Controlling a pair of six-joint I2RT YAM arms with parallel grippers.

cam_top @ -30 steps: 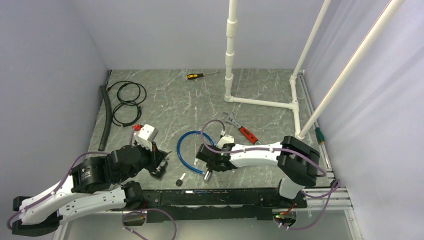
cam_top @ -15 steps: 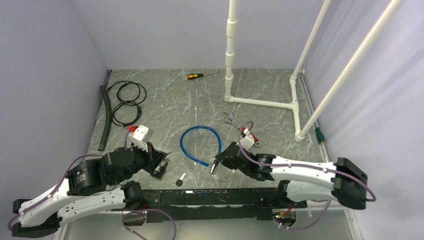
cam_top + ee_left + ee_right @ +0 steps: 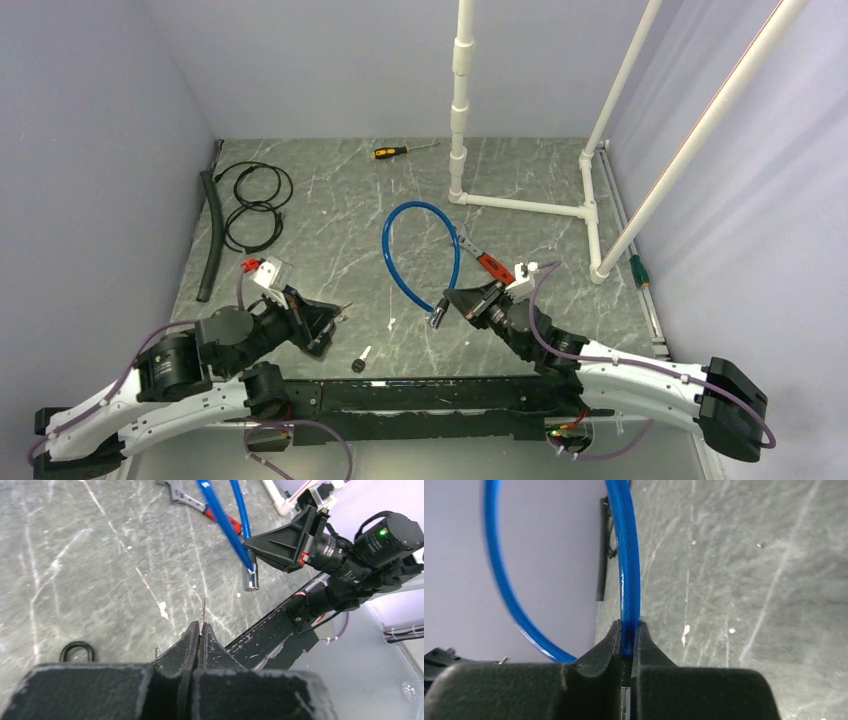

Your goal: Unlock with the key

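Note:
My left gripper (image 3: 335, 318) (image 3: 200, 630) is shut on a thin metal key (image 3: 202, 611), whose blade sticks out past the fingertips. My right gripper (image 3: 447, 303) (image 3: 628, 630) is shut on the blue cable lock (image 3: 420, 255) (image 3: 629, 570), close to its metal cylinder end (image 3: 437, 317) (image 3: 251, 579). The cable loop stands up off the table behind it. In the left wrist view the key tip points toward the cylinder end, a short gap away. The keyhole itself is not visible.
A small black-headed piece (image 3: 360, 360) lies near the front rail. A red-handled wrench (image 3: 487, 262) lies behind the right gripper. Farther back are a white pipe frame (image 3: 520, 205), a yellow screwdriver (image 3: 395, 151), coiled black cables (image 3: 250, 200) and a black hose (image 3: 211, 235).
The right arm has swung out to the right and lifted the blue cable lock off the table, loop now raised. The left gripper with the key stayed in about the same place.

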